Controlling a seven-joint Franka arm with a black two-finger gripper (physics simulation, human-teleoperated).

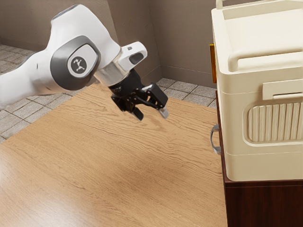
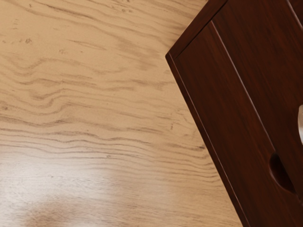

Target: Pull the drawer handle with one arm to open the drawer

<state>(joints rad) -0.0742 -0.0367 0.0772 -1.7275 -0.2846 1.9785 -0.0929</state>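
My gripper [image 1: 151, 114] is over the wooden table with its fingers apart and nothing between them. Well toward the exterior view's right, a curved metal handle [image 1: 214, 140] sticks out from the side of the dark wooden cabinet [image 1: 260, 203], apart from the gripper. The wrist view takes in the cabinet's dark front [image 2: 213, 99], with thin seams between its panels and a rounded dark recess [image 2: 281, 172]. A pale, shiny piece [image 2: 300, 124] is cut off by that picture's edge, perhaps part of the handle.
A large cream-coloured box [image 1: 246, 165] with a ribbed panel and a raised rail stands on the cabinet. Behind the box's near side is a yellow-orange strip [image 1: 213, 64]. The wooden table [image 1: 118, 161] stretches beneath the arm up to the cabinet.
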